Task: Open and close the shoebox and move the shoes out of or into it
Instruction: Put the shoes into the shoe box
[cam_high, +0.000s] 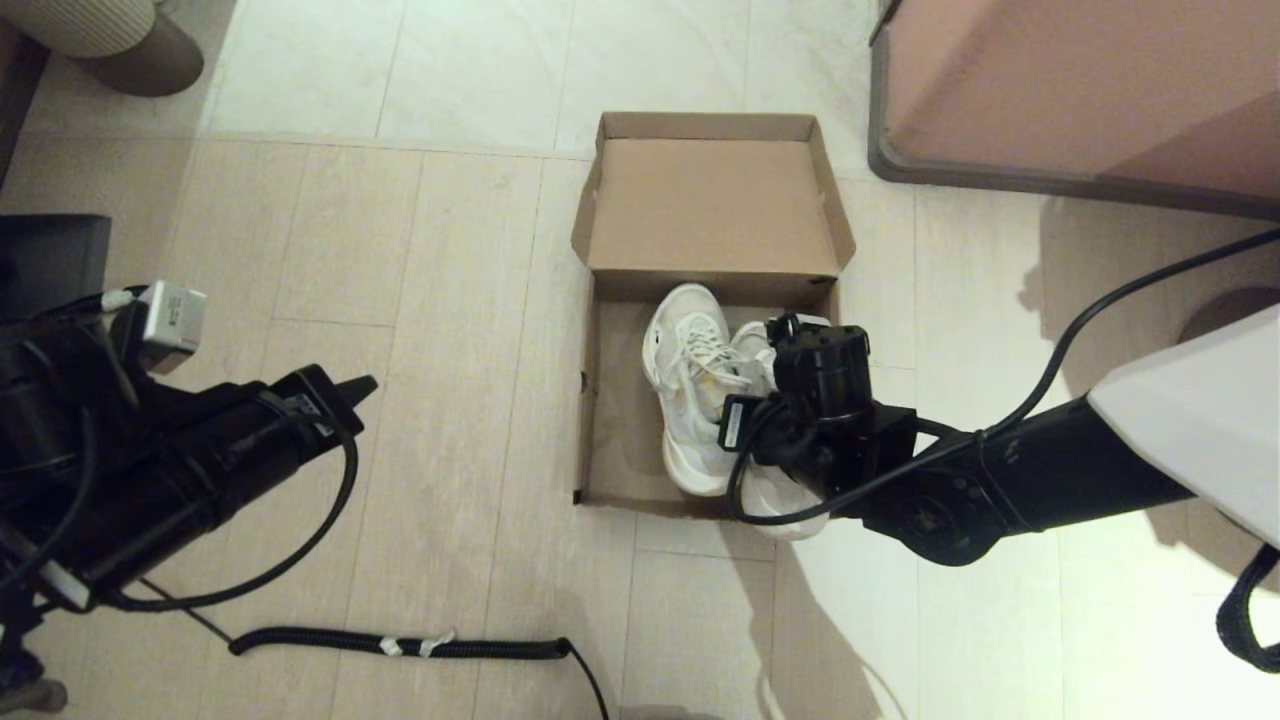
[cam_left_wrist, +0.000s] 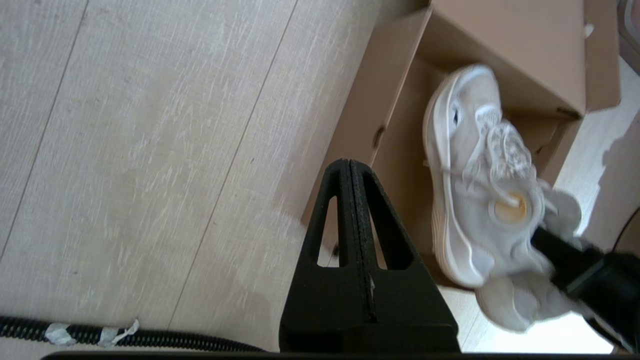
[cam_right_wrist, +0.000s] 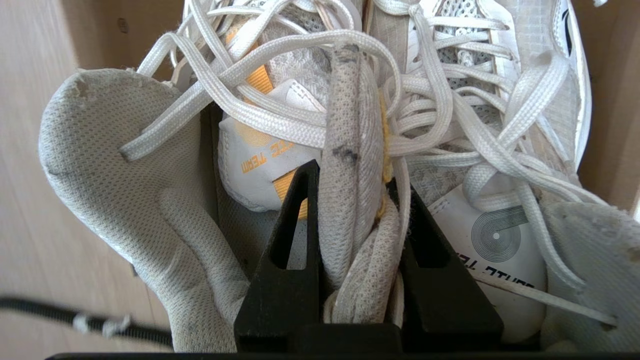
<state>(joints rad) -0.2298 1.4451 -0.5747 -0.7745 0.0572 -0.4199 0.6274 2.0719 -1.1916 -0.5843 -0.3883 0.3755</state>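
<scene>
The brown shoebox (cam_high: 608, 420) stands open on the floor, its flap lid (cam_high: 705, 205) laid back on the far side. Both white sneakers are in its middle and right. One shoe (cam_high: 688, 395) lies along the box. The other shoe's heel (cam_high: 795, 512) sticks out over the near wall. My right gripper (cam_right_wrist: 352, 175) is shut on the shoes, pinching their inner mesh collars (cam_right_wrist: 350, 210) together, with tangled laces (cam_right_wrist: 280, 117) around it. From the head view, its wrist (cam_high: 825, 400) covers the fingers. My left gripper (cam_high: 355, 385) hangs left of the box, shut and empty, also seen from its wrist (cam_left_wrist: 350, 162).
A large pink-brown furniture block (cam_high: 1080, 90) stands at the back right, close to the lid's corner. A black coiled cable (cam_high: 400, 645) lies on the floor near me at the left. A round beige object (cam_high: 120, 40) sits at the far left corner.
</scene>
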